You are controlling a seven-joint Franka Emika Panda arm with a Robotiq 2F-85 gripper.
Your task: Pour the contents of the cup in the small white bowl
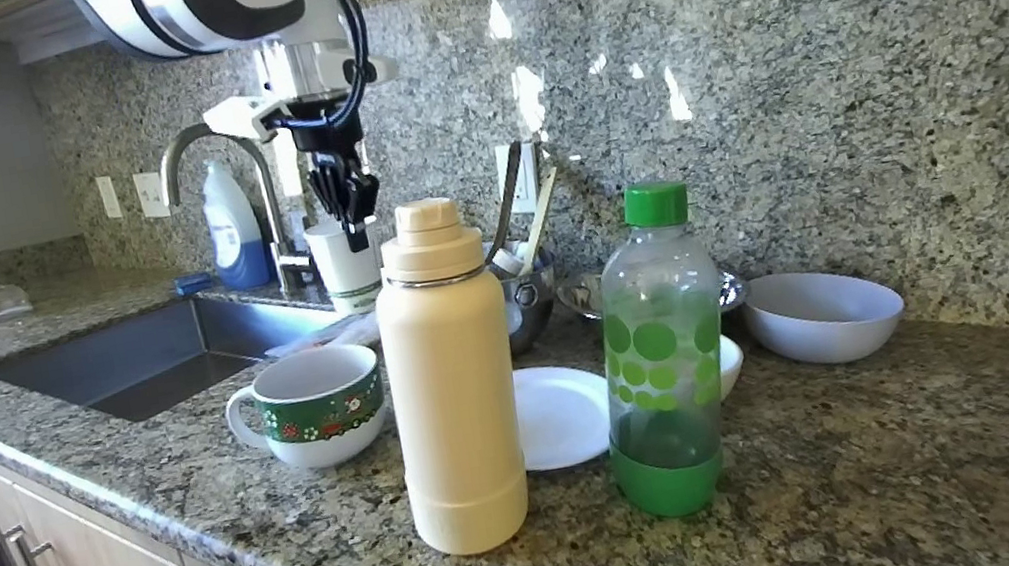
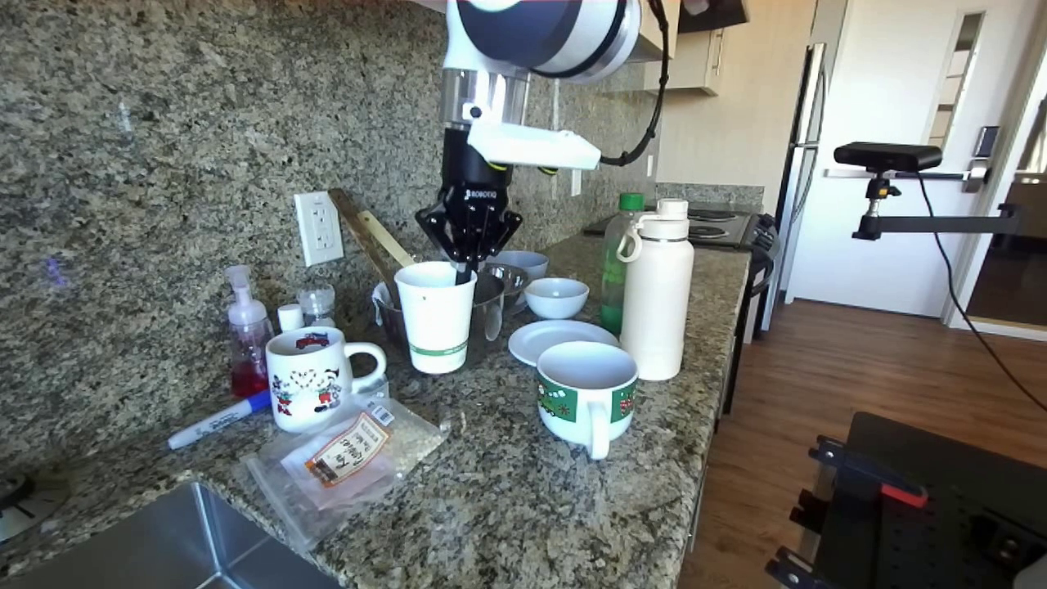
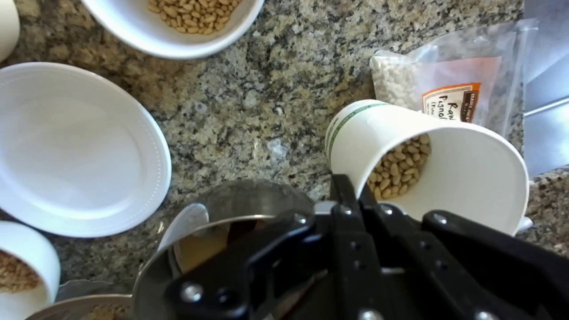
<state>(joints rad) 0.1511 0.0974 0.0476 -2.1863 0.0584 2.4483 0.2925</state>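
The white cup (image 2: 434, 315), with its green band near the base, hangs off the counter, mouth up and slightly tilted. My gripper (image 2: 466, 276) is shut on the cup's rim; in the wrist view the fingers of the gripper (image 3: 352, 192) pinch the wall of the cup (image 3: 371, 129), one inside and one outside. Pale nuts (image 3: 398, 171) lie in the cup. The small white bowl (image 2: 556, 299) stands apart from it, beyond the plate. Tan grains show inside the small white bowl (image 3: 44, 253) at lower left. In an exterior view the green bottle partly hides the small white bowl (image 1: 730, 363).
A metal bowl with utensils (image 1: 527, 310) stands between cup and small bowl. Around lie a flat white plate (image 2: 563, 339), a green-patterned mug (image 2: 585, 401), a cream flask (image 1: 455, 402), a green bottle (image 1: 659, 350), a larger bowl (image 1: 824, 315), a white mug (image 2: 315, 384) and a bag (image 2: 352, 458).
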